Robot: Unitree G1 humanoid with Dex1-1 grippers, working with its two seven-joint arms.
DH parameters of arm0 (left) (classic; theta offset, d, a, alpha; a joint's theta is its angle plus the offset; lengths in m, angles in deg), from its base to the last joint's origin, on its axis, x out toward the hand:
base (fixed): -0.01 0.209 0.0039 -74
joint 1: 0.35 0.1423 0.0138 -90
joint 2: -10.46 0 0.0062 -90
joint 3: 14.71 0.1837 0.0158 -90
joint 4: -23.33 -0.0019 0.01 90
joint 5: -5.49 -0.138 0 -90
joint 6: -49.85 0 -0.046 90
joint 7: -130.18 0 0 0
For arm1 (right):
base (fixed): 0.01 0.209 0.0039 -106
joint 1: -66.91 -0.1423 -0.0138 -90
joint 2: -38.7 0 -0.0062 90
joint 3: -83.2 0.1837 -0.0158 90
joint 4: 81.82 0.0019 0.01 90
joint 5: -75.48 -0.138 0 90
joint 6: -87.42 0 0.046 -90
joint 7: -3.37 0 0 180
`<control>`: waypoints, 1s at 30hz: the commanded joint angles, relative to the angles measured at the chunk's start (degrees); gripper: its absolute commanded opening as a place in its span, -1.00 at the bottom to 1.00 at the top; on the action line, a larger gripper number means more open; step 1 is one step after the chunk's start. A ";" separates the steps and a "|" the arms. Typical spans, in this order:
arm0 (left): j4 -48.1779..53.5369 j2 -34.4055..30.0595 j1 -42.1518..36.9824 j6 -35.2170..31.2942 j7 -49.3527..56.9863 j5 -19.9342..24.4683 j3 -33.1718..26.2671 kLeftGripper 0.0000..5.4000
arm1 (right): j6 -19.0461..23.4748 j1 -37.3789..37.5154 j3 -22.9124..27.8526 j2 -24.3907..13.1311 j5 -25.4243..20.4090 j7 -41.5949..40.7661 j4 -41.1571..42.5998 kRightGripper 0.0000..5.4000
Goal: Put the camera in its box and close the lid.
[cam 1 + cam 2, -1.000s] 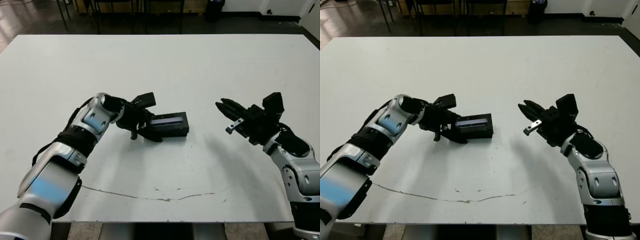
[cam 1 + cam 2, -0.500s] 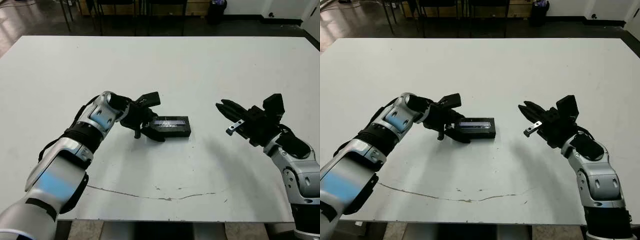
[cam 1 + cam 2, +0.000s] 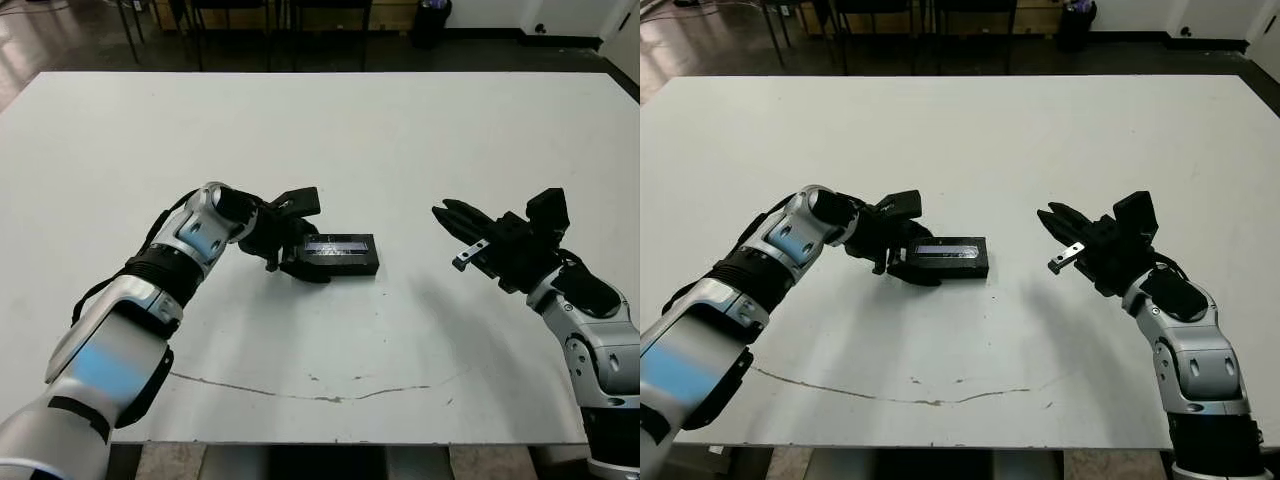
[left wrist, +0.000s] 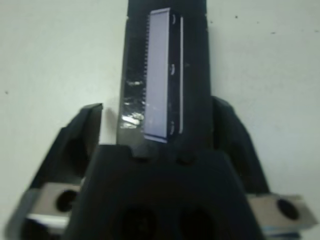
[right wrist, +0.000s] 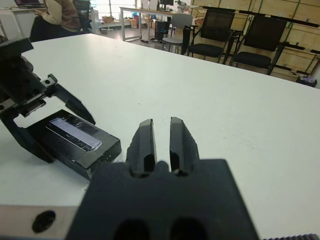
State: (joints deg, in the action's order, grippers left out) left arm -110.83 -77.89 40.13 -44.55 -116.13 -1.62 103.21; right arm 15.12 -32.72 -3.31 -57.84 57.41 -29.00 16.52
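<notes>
The box (image 3: 345, 262) lies at the table's middle, a flat black block with the lid (image 3: 337, 244) flat on top, its pale strip facing up. The camera is hidden. My left gripper (image 3: 306, 238) is open and straddles the box's left end, one finger (image 3: 300, 198) beyond it and one in front. In the left wrist view the lid (image 4: 161, 90) runs between the two fingers, with a sliver of table showing beside one finger (image 4: 82, 135). My right gripper (image 3: 447, 214) hovers shut and empty to the right of the box (image 5: 82, 142).
A thin dark crack line (image 3: 320, 396) crosses the white table (image 3: 330, 130) near its front edge. Chairs (image 5: 220, 37) and a seated person (image 5: 55, 15) show beyond the table's far side.
The lid's top face has come down flatter onto the box, and the left gripper has settled slightly with it. The right arm has stayed in place.
</notes>
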 commanded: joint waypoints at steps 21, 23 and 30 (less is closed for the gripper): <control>11.07 -16.70 15.51 5.15 -1.28 2.29 -6.35 0.99 | 0.09 -0.61 -0.38 0.40 -0.68 -0.69 -1.84 -1.00; 14.31 -18.12 17.70 2.84 0.13 4.80 -9.87 0.99 | 0.00 -0.87 -0.38 0.50 -0.80 -0.90 -2.26 -1.00; 27.72 -18.36 24.56 -5.51 10.38 10.17 -20.35 0.99 | -0.18 -1.09 -0.53 0.71 -0.49 -0.72 -2.52 -1.00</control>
State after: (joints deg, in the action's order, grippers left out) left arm -85.80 -96.77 62.59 -47.53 -108.41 7.73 84.73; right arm 14.85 -33.85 -3.66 -57.21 56.84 -29.54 14.51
